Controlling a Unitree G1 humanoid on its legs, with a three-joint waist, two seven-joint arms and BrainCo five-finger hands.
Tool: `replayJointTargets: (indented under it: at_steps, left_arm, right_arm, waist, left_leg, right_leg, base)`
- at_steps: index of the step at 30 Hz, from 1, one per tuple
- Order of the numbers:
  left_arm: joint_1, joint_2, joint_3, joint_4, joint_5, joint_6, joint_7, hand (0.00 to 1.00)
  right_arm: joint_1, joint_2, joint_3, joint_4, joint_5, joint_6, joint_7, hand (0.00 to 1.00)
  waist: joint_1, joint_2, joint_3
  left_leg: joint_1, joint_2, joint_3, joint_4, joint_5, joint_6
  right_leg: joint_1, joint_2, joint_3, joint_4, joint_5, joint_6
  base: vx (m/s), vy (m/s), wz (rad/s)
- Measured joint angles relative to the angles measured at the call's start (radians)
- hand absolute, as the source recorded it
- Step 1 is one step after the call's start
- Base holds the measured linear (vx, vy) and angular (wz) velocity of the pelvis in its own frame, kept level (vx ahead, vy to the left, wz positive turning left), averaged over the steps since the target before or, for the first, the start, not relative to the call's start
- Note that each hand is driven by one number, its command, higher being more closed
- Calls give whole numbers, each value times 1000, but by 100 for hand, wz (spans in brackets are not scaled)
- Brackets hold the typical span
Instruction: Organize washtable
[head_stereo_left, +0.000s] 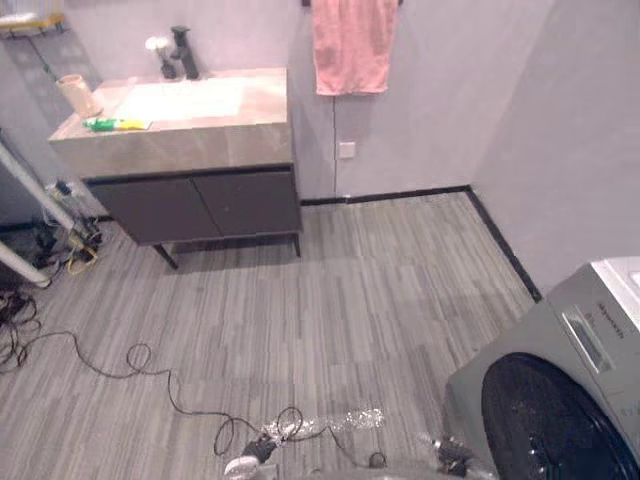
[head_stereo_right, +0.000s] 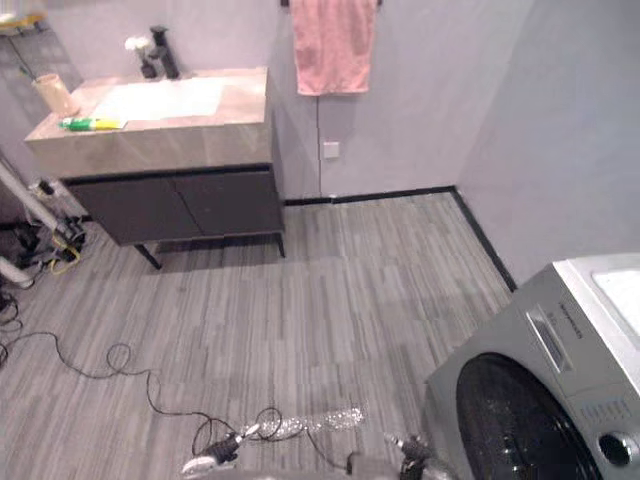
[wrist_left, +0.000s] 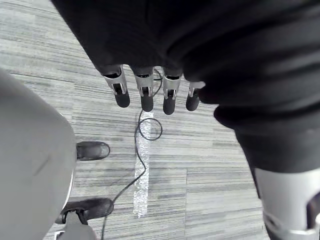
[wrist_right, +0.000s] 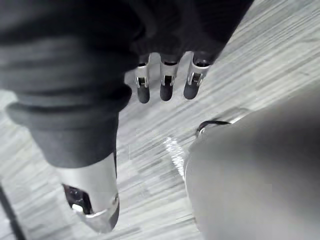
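Note:
The washtable (head_stereo_left: 200, 140) stands far off at the upper left, a stone-coloured counter on a dark cabinet. On its left end a beige cup (head_stereo_left: 78, 95) stands upright, and a green and yellow tube (head_stereo_left: 115, 124) lies near the front edge. A black faucet (head_stereo_left: 183, 52) rises behind the pale sink basin (head_stereo_left: 185, 98), with a small white thing (head_stereo_left: 157, 45) beside it. My left hand (wrist_left: 145, 95) hangs over the striped floor, fingers straight and empty. My right hand (wrist_right: 167, 85) also hangs open above the floor, holding nothing.
A pink towel (head_stereo_left: 352, 45) hangs on the wall to the right of the washtable. A grey washing machine (head_stereo_left: 560, 400) with a dark round door fills the lower right. White pipes (head_stereo_left: 30, 190) lean at the left. Wide grey floor lies between me and the cabinet.

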Motion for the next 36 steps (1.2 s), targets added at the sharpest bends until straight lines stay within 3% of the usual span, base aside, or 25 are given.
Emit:
replayJointTargets:
  at_steps: [3, 5, 7, 8, 10, 12, 13, 15, 17, 18, 20, 22, 23, 24, 25, 26, 27, 28, 29, 31, 32, 33, 34, 35, 36]
  left_arm:
    - [1, -16, 80, -20, 0, 1, 0, 0]
    - [-9, -28, 105, -32, 0, 5, -1, 0]
    - [-16, -38, 109, -39, 0, 7, -2, 0]
    - [-18, -45, 108, -39, 2, 9, -3, 0]
    - [-22, -62, 103, -38, 10, 18, -11, 0]
    - [-27, -74, 111, -40, 17, 18, -28, 0]
    - [-30, -72, 116, -40, 17, 21, -28, 0]
    - [-34, -68, 123, -50, 17, 21, -29, 0]
    - [-37, -55, 96, -69, 17, 18, -42, 0]
    - [-36, -49, 90, -71, 16, 17, -43, 0]
    - [-34, -39, 90, -84, 14, 7, -43, 0]
    - [-33, -37, 94, -117, 6, -7, -43, 0]
    - [-32, -35, 113, -135, -5, -8, -43, 0]
    - [-30, -37, 157, -142, -6, -10, -42, 0]
    - [-30, -40, 177, -147, -6, -9, -41, 0]
    - [-4, -42, 211, -162, -8, -16, -41, 0]
    - [-1, -31, 237, -170, -7, -16, -40, 0]
    - [-11, -31, 301, -170, -7, -5, -33, 0]
    - [-11, -48, 369, -171, -6, -1, -31, 0]
    - [-2, -58, 416, -169, -5, 0, -19, 0]
    - [11, -44, 365, -157, -4, 1, -17, 0]
    - [21, -37, 326, -155, -3, 3, -16, 0]
    - [32, -29, 254, -155, -2, 5, -16, 0]
    - [34, -30, 204, -152, -1, 6, -16, 0]
    - [32, -33, 178, -145, 0, 5, -15, 0]
  right_arm:
    - [2, 5, 24, 0, 11, -1, -1, 0]
    - [-1, -2, 102, 0, 23, -1, -1, 0]
    - [-5, -6, 197, 0, 22, -1, -1, 0]
    - [-7, -9, 238, 2, 21, -1, -1, 0]
    - [-14, -24, 281, 2, 19, -1, 1, 0]
    - [-13, -14, 302, 8, 9, 3, 2, 0]
    - [-11, -10, 298, 6, -2, 6, 4, 0]
    - [-12, -9, 306, 6, -3, 11, 3, 0]
    - [-33, 0, 304, 13, -2, 32, 3, 0]
    - [-38, 8, 305, 12, -2, 34, 3, 0]
    - [-38, 38, 277, -19, -2, 36, 3, 0]
    - [-40, 63, 227, -68, 0, 36, 3, 0]
    - [-40, 78, 214, -103, 2, 34, 2, 0]
    - [-42, 87, 210, -125, 2, 29, 2, 0]
    - [-39, 89, 207, -132, 2, 29, 2, 0]
    - [-33, 103, 191, -130, 2, 34, 2, 0]
    - [-33, 121, 186, -130, 2, 34, 2, 0]
    - [-40, 140, 177, -130, 0, 33, 3, 0]
    - [-43, 141, 198, -117, -1, 30, 4, 0]
    - [-51, 139, 270, -74, -14, 29, 5, 0]
    - [-46, 134, 297, -61, -21, 29, 10, 0]
    - [-35, 130, 303, -59, -22, 29, 15, 0]
    - [-14, 110, 320, -66, -29, 22, 23, 0]
    - [-18, 77, 353, -75, -35, 6, 25, 0]
    - [-21, 60, 368, -77, -40, 0, 25, 0]
  waist:
    - [2, -11, -4]
    - [1, -27, -5]
    - [0, -59, -4]
    - [-1, -64, -8]
    - [-10, -41, -31]
    - [-5, -47, -44]
    - [6, -47, -46]
    - [37, -42, -44]
    - [83, -41, -32]
    - [84, -41, -30]
    - [82, -38, -23]
    - [98, -32, -9]
    - [111, -37, -3]
    - [109, -26, 0]
    - [105, -11, 2]
    - [113, -22, -2]
    - [121, -28, -1]
    - [130, -66, -3]
    - [131, -60, -6]
    - [131, -59, -8]
    - [134, -55, -6]
    - [132, -55, -5]
    - [125, -42, 3]
    - [102, -22, 12]
    - [95, -16, 10]
  left_leg:
    - [-1, 17, 16, -4, -28, -25]
    - [-7, 17, 22, -3, -48, -42]
    - [14, 23, 23, 2, -87, -67]
    - [28, 41, 21, 8, -110, -81]
    - [60, 116, 2, 52, -143, -105]
    - [2, 153, -13, 236, -142, -108]
    - [-74, 181, -28, 450, -126, -120]
    - [-201, 203, -76, 780, -7, -116]
    - [-327, 195, -98, 1112, -31, -128]
    - [-348, 191, -89, 1141, -45, -132]
    - [-436, 174, -66, 1099, -94, -122]
    - [-503, 169, -17, 914, -121, -113]
    - [-544, 163, 23, 740, -114, -107]
    - [-575, 171, 54, 523, -72, -111]
    - [-574, 181, 66, 406, -35, -117]
    - [-569, 172, 61, 388, 95, -111]
    - [-567, 147, 67, 400, 95, -110]
    - [-565, 129, 63, 426, 82, -95]
    - [-562, 131, 68, 461, 59, -59]
    - [-514, 127, 92, 482, -11, -33]
    - [-445, 111, 109, 458, -43, -26]
    - [-399, 96, 121, 431, -53, -20]
    - [-303, 69, 128, 385, -63, -17]
    - [-214, 49, 130, 352, -76, -7]
    - [-171, 43, 136, 334, -80, -4]
  right_leg:
    - [23, -39, -44, -393, 26, -20]
    - [22, -71, -80, -545, 60, -39]
    - [37, -85, -69, -593, 69, -45]
    - [57, -80, -67, -581, 104, -25]
    - [83, -29, -116, -514, 118, -13]
    - [111, -16, -148, -463, 62, -48]
    - [147, -7, -163, -447, 25, -59]
    - [214, 7, -153, -449, -21, -88]
    - [332, 23, -78, -482, -46, -119]
    - [367, 22, -65, -498, -46, -119]
    - [469, 15, -39, -545, -59, -138]
    - [523, 6, -15, -563, -73, -132]
    - [548, -10, 4, -573, -119, -116]
    - [569, -10, 7, -592, -166, -72]
    - [584, 2, 9, -601, -180, -66]
    - [599, -9, 39, -593, -223, -84]
    - [599, -23, 60, -579, -241, -110]
    - [583, -48, 108, -522, -238, -124]
    - [553, -57, 145, -447, -202, -82]
    - [504, -60, 172, -284, -141, -22]
    - [436, -58, 159, -94, -53, 40]
    - [399, -64, 156, 8, 20, 74]
    - [321, -65, 153, 239, 93, 117]
    - [249, -61, 133, 441, 76, 105]
    - [216, -58, 114, 500, 57, 93]
  base:
    - [146, -50, -23]
    - [316, -112, -21]
    - [336, -154, -6]
    - [415, -247, 26]
    - [510, -316, 60]
    - [515, -288, 56]
    - [535, -289, 21]
    - [613, -265, -15]
    - [643, -146, -72]
    - [497, -26, -63]
    - [457, 51, -42]
    - [403, 126, -50]
    - [390, 201, -51]
    - [320, 173, -42]
    - [412, 257, -47]
    - [347, 226, -42]
    - [540, 303, -53]
    - [555, 305, -35]
    - [459, 263, -29]
    - [427, 298, -26]
    - [430, 288, -29]
    - [465, 293, -21]
    - [566, 320, 7]
    - [567, 291, 19]
    - [454, 204, 21]
